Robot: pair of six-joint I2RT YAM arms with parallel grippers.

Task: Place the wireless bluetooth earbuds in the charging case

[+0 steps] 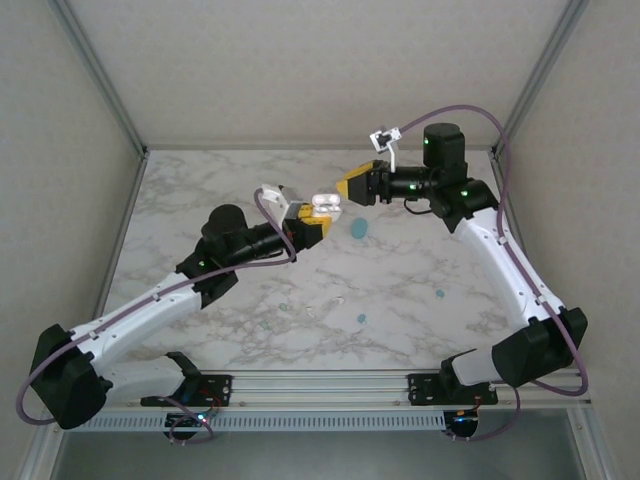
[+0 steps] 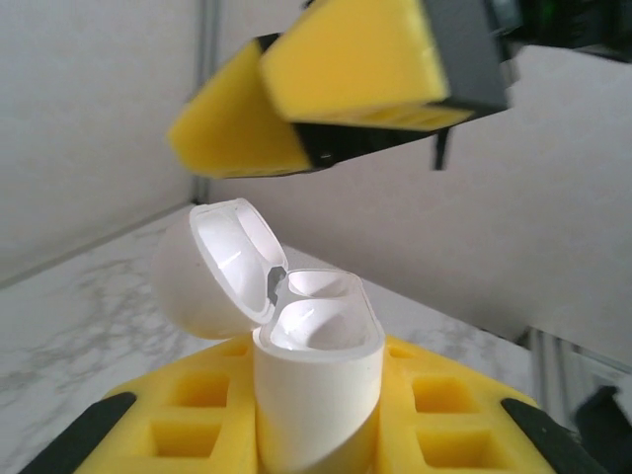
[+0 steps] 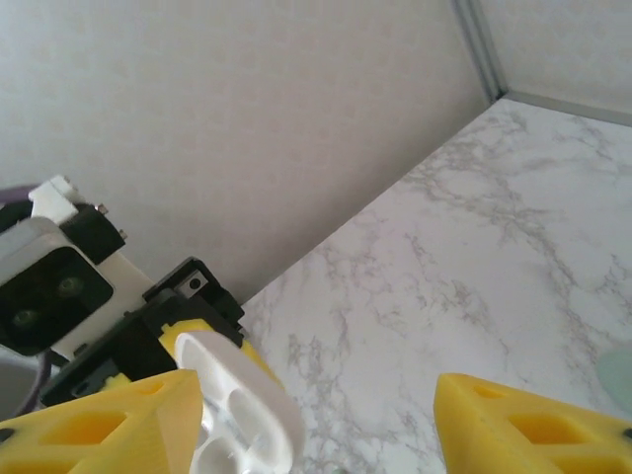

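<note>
Marble desk (image 1: 420,260): left jaws clamp the open white case (image 1: 322,205) near centre; right jaws hang spread, empty, at its 1 o'clock. Buds (image 1: 362,319) lie loose at 5 o'clock; fetching one seems next, needing a fine pinch.

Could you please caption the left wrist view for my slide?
Left gripper clamps an open white plastic charging case; right gripper hovers above.

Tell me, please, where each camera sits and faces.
Top external: above and behind, looking down at the table; left arm, right arm show.
Left wrist: looks along the left gripper at the open charging case it clamps.
Right wrist: looks past the open right gripper at the wall and table.
Both wrist views share the case.
</note>
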